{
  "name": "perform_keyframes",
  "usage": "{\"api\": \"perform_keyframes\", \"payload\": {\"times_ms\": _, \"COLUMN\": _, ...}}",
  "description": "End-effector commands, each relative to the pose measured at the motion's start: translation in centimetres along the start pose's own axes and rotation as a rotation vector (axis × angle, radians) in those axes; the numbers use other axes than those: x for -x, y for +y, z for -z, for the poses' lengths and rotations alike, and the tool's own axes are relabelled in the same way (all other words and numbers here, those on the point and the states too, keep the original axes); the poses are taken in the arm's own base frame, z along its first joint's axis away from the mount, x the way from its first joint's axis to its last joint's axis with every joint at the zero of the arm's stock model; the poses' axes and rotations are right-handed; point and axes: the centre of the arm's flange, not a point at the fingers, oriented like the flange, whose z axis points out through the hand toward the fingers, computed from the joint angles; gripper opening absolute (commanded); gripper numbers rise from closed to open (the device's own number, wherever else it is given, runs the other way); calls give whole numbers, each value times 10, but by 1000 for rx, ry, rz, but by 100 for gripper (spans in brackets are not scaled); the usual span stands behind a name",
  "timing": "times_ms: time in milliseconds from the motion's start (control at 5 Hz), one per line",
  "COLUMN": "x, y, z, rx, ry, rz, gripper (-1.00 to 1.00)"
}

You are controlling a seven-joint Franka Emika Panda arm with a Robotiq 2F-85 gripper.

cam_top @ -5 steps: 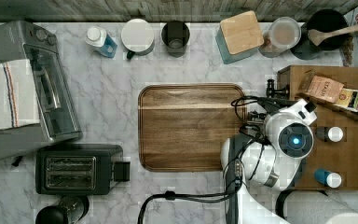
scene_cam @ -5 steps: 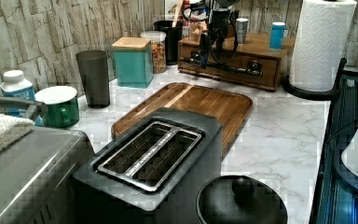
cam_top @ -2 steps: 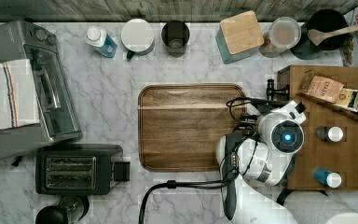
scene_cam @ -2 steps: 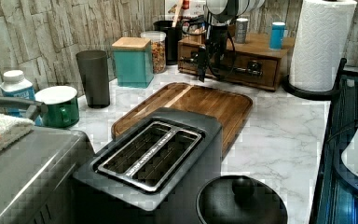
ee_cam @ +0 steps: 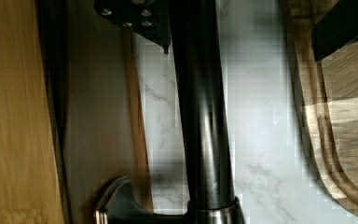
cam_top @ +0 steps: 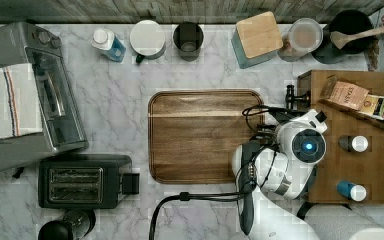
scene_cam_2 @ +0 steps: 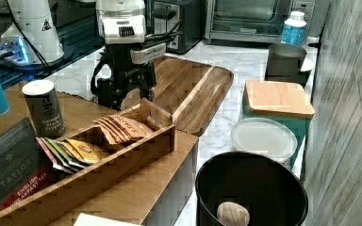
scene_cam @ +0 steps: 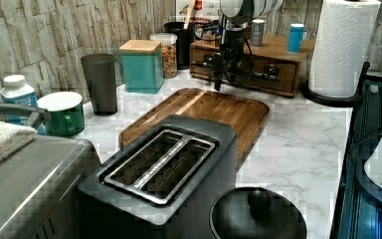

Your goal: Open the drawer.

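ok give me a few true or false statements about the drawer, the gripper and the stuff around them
1. The gripper is down at the bar handle of the drawer. True.
2. The cutting board has a loaf of bread on it. False: its surface is bare.
3. The paper towel roll stands upright beside the drawer unit. True.
4. The toaster has bread in its slots. False: both slots are empty.
5. The teal canister has a wooden lid. True.

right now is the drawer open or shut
Shut: in the left view the drawer front sits flush with its wooden box, handle just ahead of it.
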Motion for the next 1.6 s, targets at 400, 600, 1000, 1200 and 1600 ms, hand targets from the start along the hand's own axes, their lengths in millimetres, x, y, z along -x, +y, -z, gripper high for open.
{"api": "perform_keyframes", "payload": {"times_ms": 400, "x": -3, "y": -99, "z": 41, "rx": -104, "ry": 12, "rz": 218, "gripper": 100}}
{"api": "perform_keyframes", "payload": {"times_ms": 600, "x": -2, "y": -143, "z": 43, "rx": -162, "ry": -25, "rz": 193, "gripper": 100}}
{"api": "perform_keyframes", "payload": {"times_ms": 1000, "x": 18, "y": -236, "z": 46, "rx": -201, "ry": -20, "rz": 244, "gripper": 100}}
{"api": "perform_keyframes", "payload": {"times_ms": 1200, "x": 32, "y": -270, "z": 53, "rx": -207, "ry": -43, "rz": 261, "gripper": 100}}
{"api": "perform_keyframes", "payload": {"times_ms": 1600, "x": 55, "y": -333, "z": 72, "rx": -157, "ry": -25, "rz": 263, "gripper": 100}}
